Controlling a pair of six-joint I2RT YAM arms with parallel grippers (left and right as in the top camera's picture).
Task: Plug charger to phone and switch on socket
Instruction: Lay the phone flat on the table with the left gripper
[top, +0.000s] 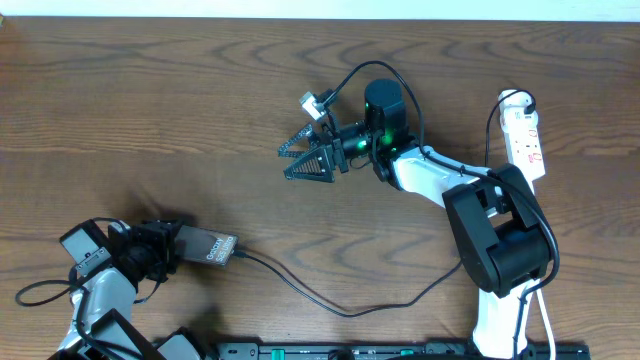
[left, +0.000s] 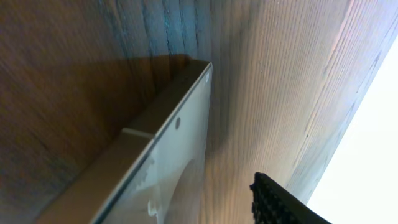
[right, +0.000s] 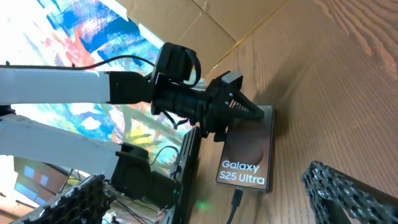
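The phone (top: 208, 248) lies at the front left with its glossy grey side up; "Galaxy S25 Ultra" shows in white in the right wrist view (right: 249, 152). The charger cable (top: 330, 306) runs from the right arm's side to the phone, and its plug tip (right: 237, 198) sits in the phone's near end. My left gripper (top: 168, 248) is at the phone's other end. In the left wrist view the phone (left: 168, 168) fills the left side, and one finger (left: 277, 202) stands apart from it. My right gripper (top: 286, 163) is open, empty and mid-table. The white socket (top: 524, 130) lies far right.
The right arm's base (top: 500, 250) stands at the right, between the socket and the cable's run. A dark rail (top: 400, 351) lies along the table's front edge. Thick black robot cables loop above the right wrist (top: 350, 80). Cardboard (right: 249, 15) stands beyond the table's left edge.
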